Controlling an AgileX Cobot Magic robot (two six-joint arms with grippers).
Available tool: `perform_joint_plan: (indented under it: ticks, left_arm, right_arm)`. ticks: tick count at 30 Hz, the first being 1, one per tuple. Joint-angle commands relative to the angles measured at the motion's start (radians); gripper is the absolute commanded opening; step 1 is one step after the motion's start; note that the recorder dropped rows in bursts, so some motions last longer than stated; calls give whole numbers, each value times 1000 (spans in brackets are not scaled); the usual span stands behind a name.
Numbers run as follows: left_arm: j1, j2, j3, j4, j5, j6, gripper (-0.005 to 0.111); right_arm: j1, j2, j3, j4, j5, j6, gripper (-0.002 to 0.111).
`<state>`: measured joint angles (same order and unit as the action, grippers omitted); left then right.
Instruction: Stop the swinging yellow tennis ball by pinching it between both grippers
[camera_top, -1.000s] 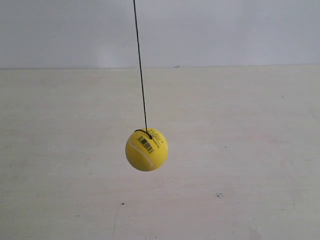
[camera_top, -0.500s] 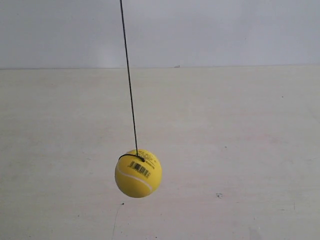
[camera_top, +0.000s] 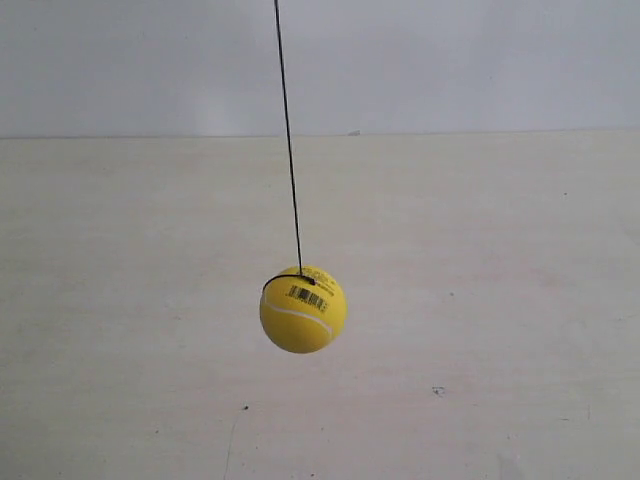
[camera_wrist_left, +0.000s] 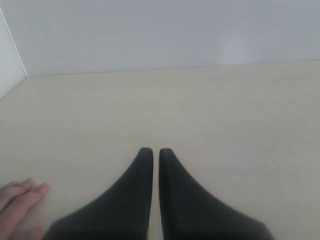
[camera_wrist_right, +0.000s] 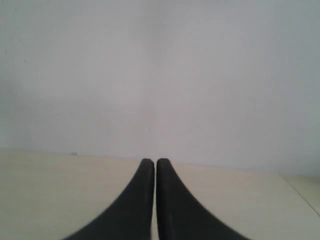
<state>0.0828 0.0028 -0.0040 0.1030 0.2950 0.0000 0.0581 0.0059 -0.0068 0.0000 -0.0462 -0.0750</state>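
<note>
Pale table (camera_top: 500, 300) and grey wall (camera_top: 450, 60) back one yellow tennis ball (camera_top: 303, 309), hanging on one black string (camera_top: 290, 140) just below the exterior frame's centre; its barcode (camera_top: 308, 297) digits are unreadable. Left gripper (camera_wrist_left: 152, 151) and right gripper (camera_wrist_right: 152, 161) each show fingers nearly touching, holding nothing. One hand (camera_wrist_left: 20, 200) rests on the table.

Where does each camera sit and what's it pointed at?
Exterior view: off the arms, facing the wall across the table, on the yellow tennis ball and string; no robot parts.
Left wrist view: behind the shut left gripper, over the table; a person's hand shows.
Right wrist view: behind the shut right gripper, facing the wall.
Shared: all see table and wall.
</note>
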Motion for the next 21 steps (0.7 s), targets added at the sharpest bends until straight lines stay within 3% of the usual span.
perform_joint_plan:
  ticks: [1,13,21]
  left_arm:
    - [4,-3,4,0,1,0,5]
    - [4,-3,4,0,1,0,5]
    - [4,-3,4,0,1,0,5]
  right_arm:
    - [-6,-6,7,18,96,-42,0]
    - [-6,-6,7,62,358,-32,0]
    - [-6,-6,7,62,374,24,0]
